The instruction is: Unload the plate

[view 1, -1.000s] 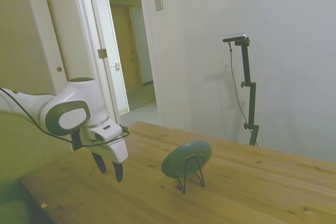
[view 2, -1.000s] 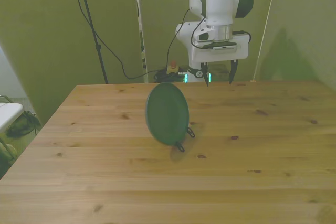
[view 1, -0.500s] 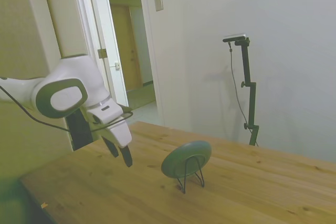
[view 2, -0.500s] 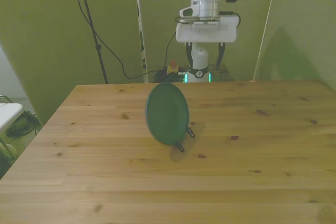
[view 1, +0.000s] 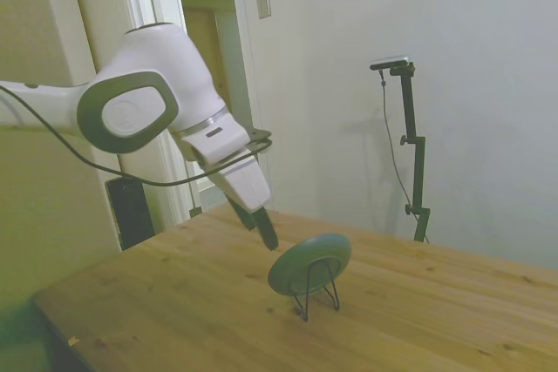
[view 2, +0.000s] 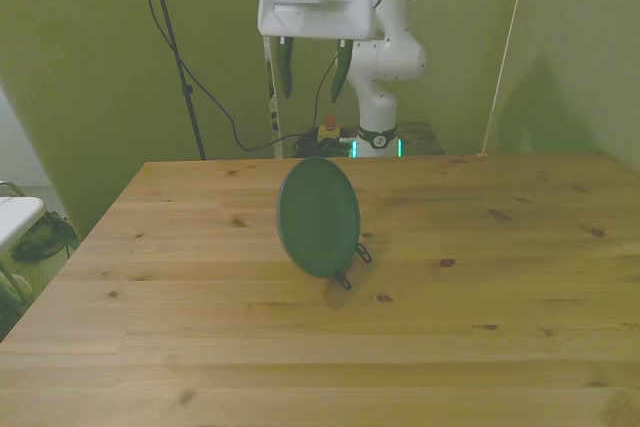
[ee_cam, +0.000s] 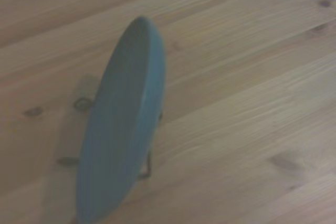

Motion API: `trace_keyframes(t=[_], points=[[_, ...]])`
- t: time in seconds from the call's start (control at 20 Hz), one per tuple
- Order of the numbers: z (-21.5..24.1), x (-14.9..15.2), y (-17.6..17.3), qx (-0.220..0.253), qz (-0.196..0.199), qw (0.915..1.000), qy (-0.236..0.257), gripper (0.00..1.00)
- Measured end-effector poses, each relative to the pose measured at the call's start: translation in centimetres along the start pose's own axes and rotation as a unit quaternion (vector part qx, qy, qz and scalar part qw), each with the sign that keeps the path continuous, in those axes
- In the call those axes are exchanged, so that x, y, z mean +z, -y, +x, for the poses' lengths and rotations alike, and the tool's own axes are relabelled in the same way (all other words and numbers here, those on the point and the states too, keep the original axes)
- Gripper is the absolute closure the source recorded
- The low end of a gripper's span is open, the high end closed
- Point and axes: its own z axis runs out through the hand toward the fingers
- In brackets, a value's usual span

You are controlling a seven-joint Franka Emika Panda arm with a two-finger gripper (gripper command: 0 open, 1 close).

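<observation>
Standing on its wire stand, plate sits below open hand.

Small round dark grey-green plate, matte, shallow. Stands nearly upright on edge, leaning back in a thin black wire stand near the middle of the wooden counter. Nothing touching it but the stand.

A thin black wire stand sits on the wooden counter, just below the hand. Beyond the hand, an open doorway shows a hallway.
</observation>
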Motion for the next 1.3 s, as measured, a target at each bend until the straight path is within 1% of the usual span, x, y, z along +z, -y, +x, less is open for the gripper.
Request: trace_keyframes(t=[0.15, 0.25, 0.3, 0.35, 0.45, 0.55, 0.7, 0.8, 0.9, 1.05, 1.3], points=[[3.2, 1.0, 1.1, 0.012, -0.005, 0.9999, -0.004, 0.0], [4.5, 1.7, 2.2, 0.013, -0.006, 0.9999, -0.005, 0.0], [5.1, 2.3, 3.8, 0.005, -0.006, 1.0, -0.006, 0.0], [5.0, 2.4, 3.9, 0.003, -0.006, 1.0, -0.005, 0.0], [4.3, 3.8, 4.2, 0.0, -0.015, 0.9999, 0.002, 0.0], [3.9, 4.9, 5.5, 0.004, -0.018, 0.9998, 0.004, 0.0], [4.0, 4.6, 7.9, 0.016, -0.015, 0.9998, 0.002, 0.0], [3.7, 4.1, 9.4, 0.02, -0.023, 0.9995, 0.007, 0.0], [3.3, 4.0, 10.8, 0.022, -0.038, 0.9989, 0.016, 0.0], [2.7, 4.8, 12.5, 0.026, -0.073, 0.9967, 0.027, 0.0], [2.2, 6.5, 14.0, 0.016, -0.144, 0.989, 0.028, 0.0]])
